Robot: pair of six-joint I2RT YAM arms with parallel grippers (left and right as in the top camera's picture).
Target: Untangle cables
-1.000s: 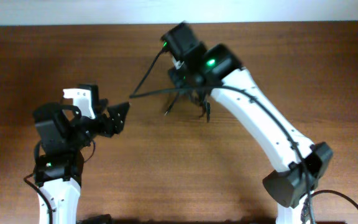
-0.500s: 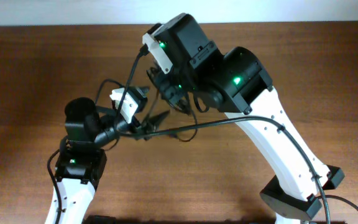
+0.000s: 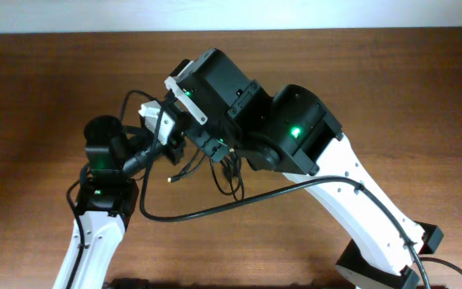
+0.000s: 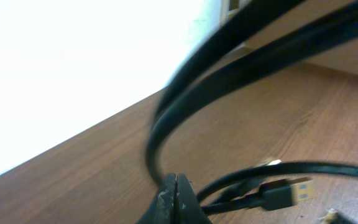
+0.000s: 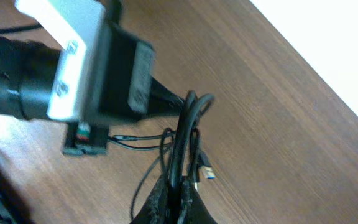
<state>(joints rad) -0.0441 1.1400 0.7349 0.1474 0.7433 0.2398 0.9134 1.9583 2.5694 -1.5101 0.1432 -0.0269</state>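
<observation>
Cables [image 5: 182,137] sit clamped in both the left hand [image 4: 171,190] and the right hand [image 5: 174,191].

No lettering, label, brand or number can be read anywhere — all views alike.

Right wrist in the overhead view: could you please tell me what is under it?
Loops of the cables hang out below the right wrist, over the table. The wrist hides the right gripper from overhead; the right wrist view shows it shut on the cables.
</observation>
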